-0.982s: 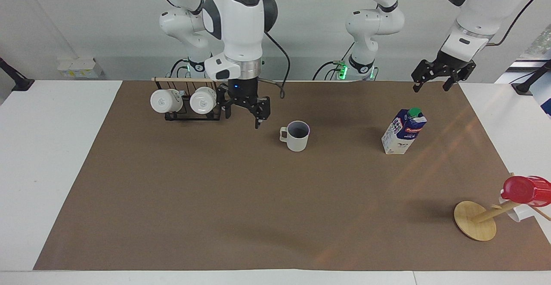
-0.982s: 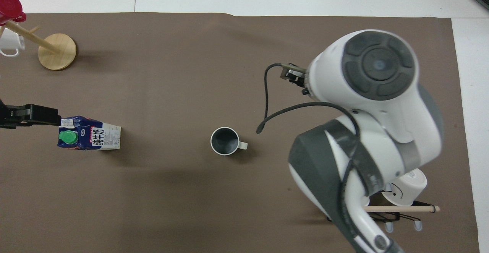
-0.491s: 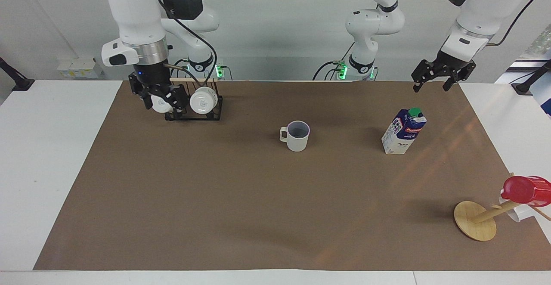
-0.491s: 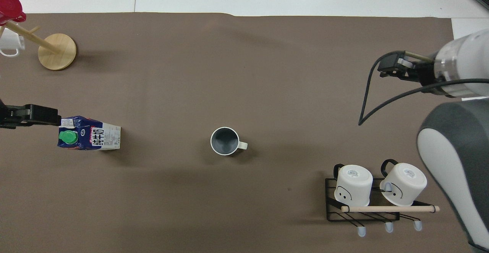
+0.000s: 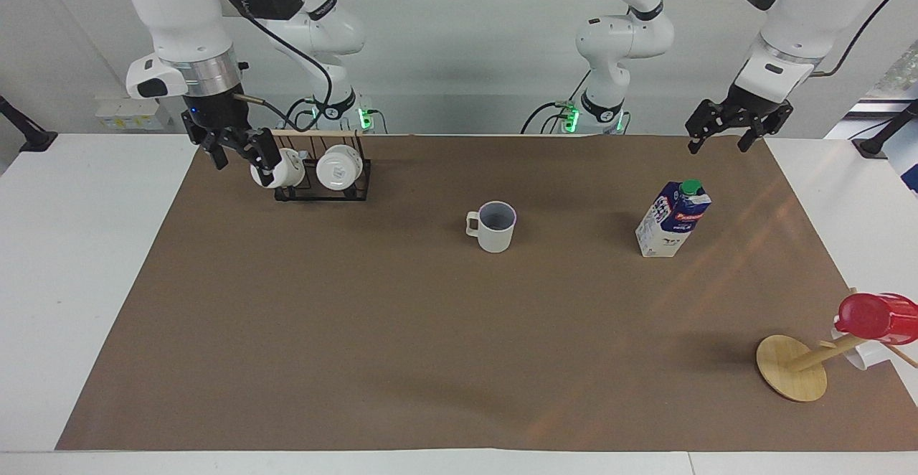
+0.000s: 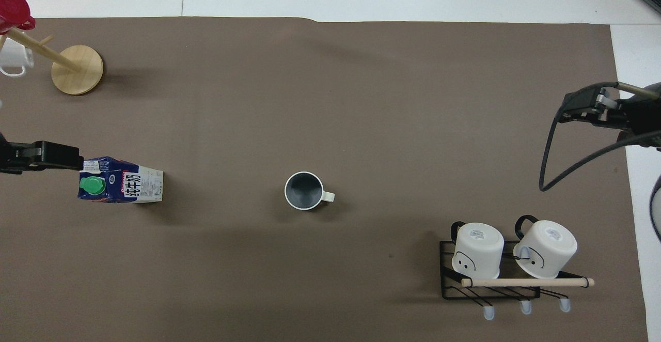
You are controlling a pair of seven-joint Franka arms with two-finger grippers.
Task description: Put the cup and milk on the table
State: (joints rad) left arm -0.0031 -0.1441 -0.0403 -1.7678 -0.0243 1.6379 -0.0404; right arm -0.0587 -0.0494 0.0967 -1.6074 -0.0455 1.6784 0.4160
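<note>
Cup point(image 5: 495, 227) upright mid-counter point(image 5: 86, 260), milk point(image 5: 672, 218) upright toward left arm's end; both set down, nothing held. Right tool point(image 5: 234, 151) spread wide above rack point(image 5: 319, 184); left tool point(image 5: 726, 129) spread wide, waiting. Retreat high, avoid rack mugs.

My two arms are glossy white, built of rounded segments with dark grey joint caps. Each wrist ends in a brushed silver ring above a black two-fingered left pincer point(image 5: 723, 139) and right pincer point(image 5: 237, 156). Black cables loop loosely along the white shells. A small blue light glows on the right wrist, and green lights shine at both arm bases.
</note>
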